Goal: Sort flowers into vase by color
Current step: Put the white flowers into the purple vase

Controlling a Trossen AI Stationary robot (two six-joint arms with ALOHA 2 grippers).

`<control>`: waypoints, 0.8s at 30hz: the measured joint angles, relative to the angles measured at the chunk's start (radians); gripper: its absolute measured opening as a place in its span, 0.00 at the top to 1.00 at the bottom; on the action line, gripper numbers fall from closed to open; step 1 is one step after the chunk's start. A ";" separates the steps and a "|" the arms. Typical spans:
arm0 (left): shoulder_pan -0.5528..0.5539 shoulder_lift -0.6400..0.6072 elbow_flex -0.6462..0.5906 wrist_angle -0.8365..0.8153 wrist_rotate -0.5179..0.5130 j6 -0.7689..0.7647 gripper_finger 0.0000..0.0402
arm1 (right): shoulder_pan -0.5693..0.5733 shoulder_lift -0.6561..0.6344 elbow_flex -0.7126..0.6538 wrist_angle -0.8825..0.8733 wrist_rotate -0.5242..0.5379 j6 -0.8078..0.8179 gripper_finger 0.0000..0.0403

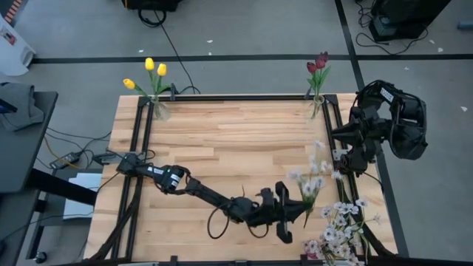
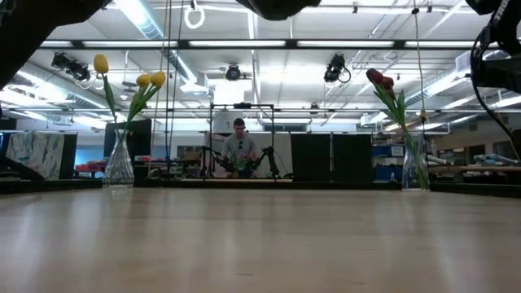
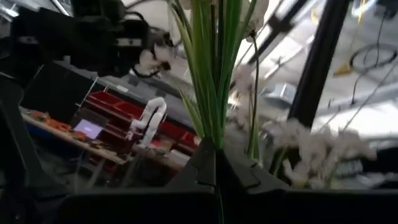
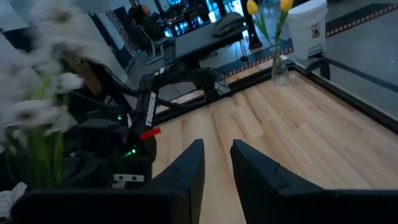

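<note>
Left tool (image 1: 287,214): near edge of the counter; jaws closed on the green stems of a white blossom spray (image 1: 309,183), held up off the wood.
Right tool (image 4: 216,163): at the counter's right side, fingers slightly parted, nothing between them.
White blossoms (image 1: 341,225): loose heap at the near right corner; small pale petals, thin stems.
Counter (image 1: 222,148): pale wood planks, dark metal frame.
Yellow tulips (image 1: 151,70): in a clear glass vase (image 1: 159,109), far left corner.
Dark red tulips (image 1: 318,63): in the far right vase (image 2: 414,163).
</note>
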 joint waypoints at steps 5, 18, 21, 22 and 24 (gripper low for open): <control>-0.024 0.000 0.000 -0.091 -0.102 0.070 0.99 | 0.000 0.002 0.000 0.042 -0.045 -0.006 0.77; -0.116 -0.001 0.000 -0.171 -0.510 0.271 1.00 | 0.000 0.010 -0.001 0.085 -0.143 -0.121 0.77; -0.161 -0.001 0.008 -0.175 -0.577 0.296 1.00 | 0.000 0.010 -0.001 0.086 -0.182 -0.134 0.77; -0.174 -0.001 0.013 -0.174 -0.600 0.317 1.00 | 0.000 0.010 -0.001 0.086 -0.191 -0.140 0.77; -0.196 -0.002 0.019 -0.170 -0.647 0.356 1.00 | 0.000 0.010 -0.001 0.086 -0.208 -0.153 0.77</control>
